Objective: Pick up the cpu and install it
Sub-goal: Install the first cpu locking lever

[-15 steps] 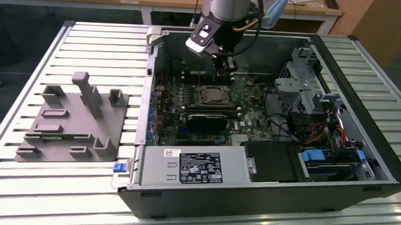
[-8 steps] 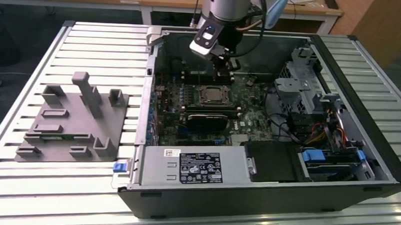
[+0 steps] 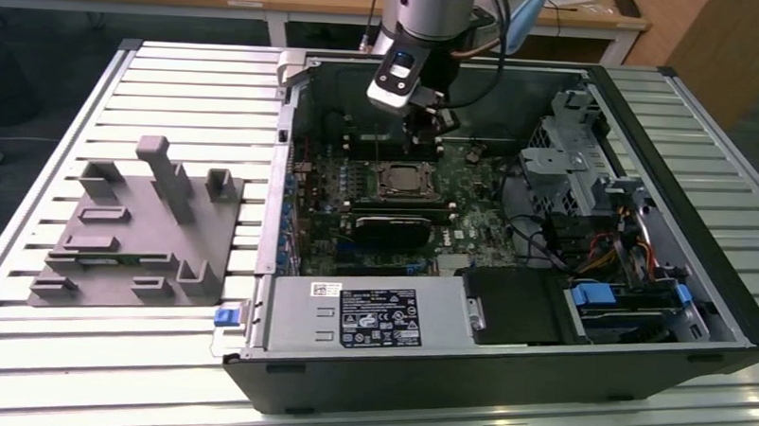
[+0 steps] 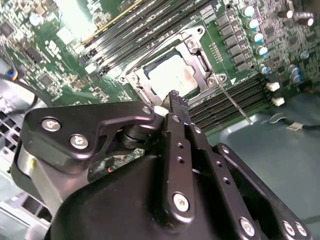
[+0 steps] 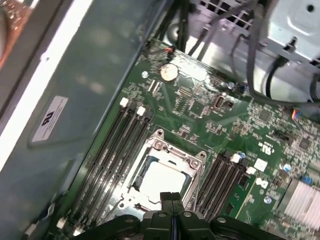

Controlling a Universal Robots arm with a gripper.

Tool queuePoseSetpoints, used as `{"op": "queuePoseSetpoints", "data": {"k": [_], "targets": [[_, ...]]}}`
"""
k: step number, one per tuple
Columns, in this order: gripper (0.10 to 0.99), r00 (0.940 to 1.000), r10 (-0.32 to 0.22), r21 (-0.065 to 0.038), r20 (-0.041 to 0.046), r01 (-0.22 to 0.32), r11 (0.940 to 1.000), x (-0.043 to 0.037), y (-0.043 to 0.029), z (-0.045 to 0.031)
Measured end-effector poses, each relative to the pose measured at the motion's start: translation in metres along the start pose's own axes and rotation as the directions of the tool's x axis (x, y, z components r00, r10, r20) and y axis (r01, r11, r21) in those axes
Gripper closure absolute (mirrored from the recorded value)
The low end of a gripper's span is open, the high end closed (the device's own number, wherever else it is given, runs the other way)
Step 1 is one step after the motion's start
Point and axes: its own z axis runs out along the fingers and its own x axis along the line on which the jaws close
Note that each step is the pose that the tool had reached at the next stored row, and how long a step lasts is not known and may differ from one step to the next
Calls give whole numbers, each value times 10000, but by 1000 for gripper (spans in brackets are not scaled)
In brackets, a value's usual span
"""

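Observation:
The cpu (image 5: 162,180) is a pale silver square lying flat inside the metal socket frame (image 5: 157,146) on the green motherboard (image 5: 200,107). In the second wrist view the cpu (image 4: 169,75) sits in the same frame, just past the fingertips. My gripper (image 5: 171,196) hovers above the socket's edge with its two black fingers pressed together and nothing between them. In the exterior view my gripper (image 3: 430,129) hangs inside the open computer case, a little behind the socket (image 3: 400,179). The second wrist view has my gripper (image 4: 176,100) close over the frame's rim.
Black memory slots (image 5: 117,145) flank the socket on both sides. A drive cage and cables (image 3: 584,173) fill the case on the exterior view's right, and a power supply (image 3: 369,312) sits at the front. A grey plastic fixture block (image 3: 139,228) rests on the slatted table outside the case.

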Motion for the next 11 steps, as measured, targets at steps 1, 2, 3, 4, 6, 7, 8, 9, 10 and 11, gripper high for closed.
{"op": "queuePoseSetpoints", "data": {"k": [1,2,3,4,6,7,8,9,10,11], "targets": [[980,9999,-141,-1,-3,141,9999,0,0,0],[980,9996,-278,-2,-7,278,9996,0,0,0],[980,9991,-412,-3,-10,412,9991,0,0,0],[980,9985,-553,-4,-14,553,9985,0,0,0],[980,9966,-822,-7,-20,822,9966,0,0,0],[980,9954,-958,-8,-24,958,9954,0,0,0],[980,9940,-1091,-9,-27,1091,9940,0,0,0],[980,9925,-1222,-11,-30,1222,9925,0,0,0],[980,9908,-1351,-12,-33,1351,9908,0,0,0],[980,9890,-1478,-14,-36,1478,9890,0,0,0]]}}
